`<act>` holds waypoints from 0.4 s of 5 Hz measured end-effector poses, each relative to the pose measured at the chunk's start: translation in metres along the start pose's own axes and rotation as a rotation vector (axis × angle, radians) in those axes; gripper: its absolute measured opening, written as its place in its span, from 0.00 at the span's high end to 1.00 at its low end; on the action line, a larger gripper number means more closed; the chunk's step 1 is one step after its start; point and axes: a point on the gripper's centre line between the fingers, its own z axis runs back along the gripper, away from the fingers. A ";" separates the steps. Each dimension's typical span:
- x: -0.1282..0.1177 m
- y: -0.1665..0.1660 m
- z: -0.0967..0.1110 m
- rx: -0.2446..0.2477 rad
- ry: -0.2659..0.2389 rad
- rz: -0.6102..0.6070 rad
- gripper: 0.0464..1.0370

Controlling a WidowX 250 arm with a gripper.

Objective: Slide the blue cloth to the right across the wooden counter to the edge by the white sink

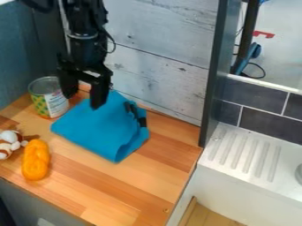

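The black gripper point(84, 95) hangs from the upper left over the back of the wooden counter, its two fingers spread apart with nothing seen between them. Its right finger is over the back left part of a folded blue cloth point(103, 130); whether it touches the cloth I cannot tell. A black strap or clip lies along the cloth's right side. Left of the gripper and just behind it stands an open can point(56, 102) with a green and yellow label. An orange twisted bread-like toy point(36, 160) lies at the front left, beside a brown and white plush toy point(8, 143).
The wooden counter point(147, 176) is bounded by a whitish plank wall at the back and a blue-grey wall at the left. A dark upright post point(212, 75) stands at its right back corner. Beyond it are a white ribbed sink drainer point(245, 152) and dark tiles.
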 end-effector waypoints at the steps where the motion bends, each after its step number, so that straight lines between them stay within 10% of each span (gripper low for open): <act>1: 0.007 0.010 -0.023 -0.062 -0.008 -0.061 0.03; 2: 0.016 0.017 -0.035 -0.082 -0.054 -0.089 0.03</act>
